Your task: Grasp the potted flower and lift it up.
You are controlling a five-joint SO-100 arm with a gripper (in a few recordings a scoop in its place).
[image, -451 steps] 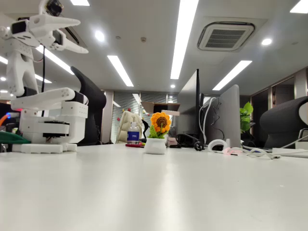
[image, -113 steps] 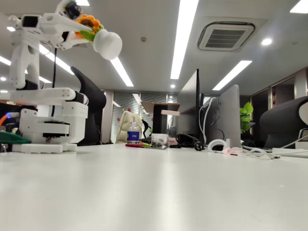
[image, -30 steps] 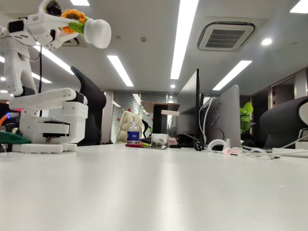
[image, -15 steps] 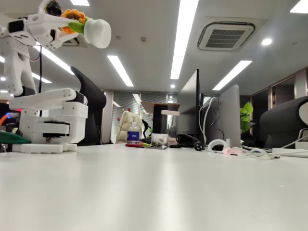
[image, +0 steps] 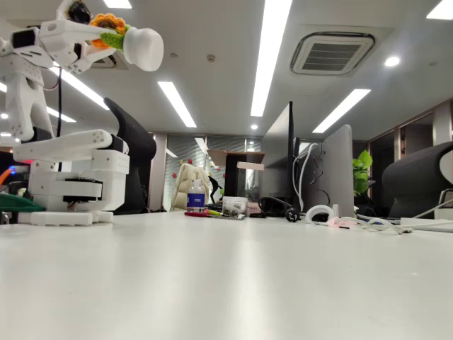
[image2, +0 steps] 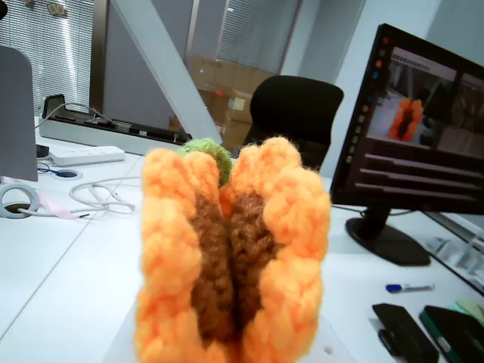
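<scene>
High at the fixed view's left, the gripper [image: 106, 35] clamps the potted flower [image: 134, 44] well above the bare white table [image: 233, 283], under long ceiling lights [image: 272, 49] with office chairs [image: 138, 159] far behind.

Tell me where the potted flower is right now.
In the fixed view the potted flower is at top left, held sideways in the gripper, high above the table.
</scene>
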